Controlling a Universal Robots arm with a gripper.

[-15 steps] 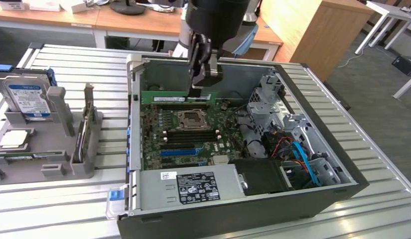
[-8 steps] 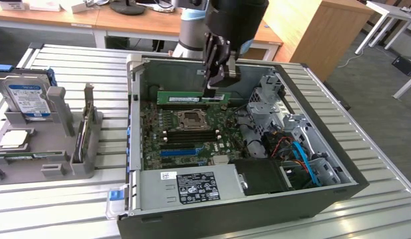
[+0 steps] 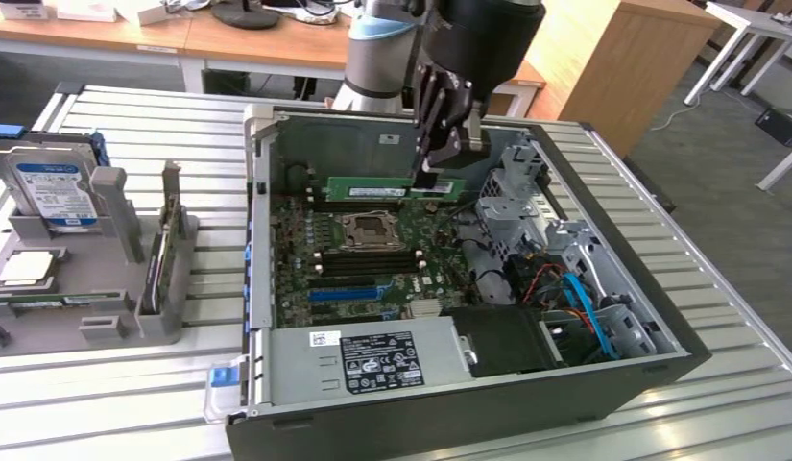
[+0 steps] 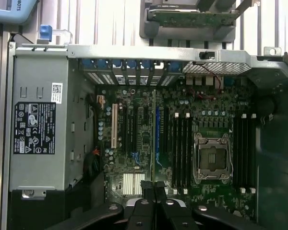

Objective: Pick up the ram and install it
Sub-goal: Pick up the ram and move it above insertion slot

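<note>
The ram point(image 3: 393, 189), a narrow green stick, hangs level inside the open case point(image 3: 633, 376), pinched near one end by the gripper point(image 3: 436, 179), whose fingers are pressed together on its upper edge. The stick sits well above the motherboard point(image 3: 428, 264), over the expansion slots point(image 3: 370, 205) beside the blue one, and appears clear of them, not seated. The pickup therefore looks done, while the install is not: the slots on both sides of the socket look empty, and the stick has yet to be lined up and pressed home. The silver power supply point(image 3: 370, 353) fills the case's near end. On the exterior view's left, well apart from the case, a grey rack point(image 3: 108, 327) on the slatted table point(image 3: 114, 403) holds a hard drive point(image 3: 53, 192).
</note>
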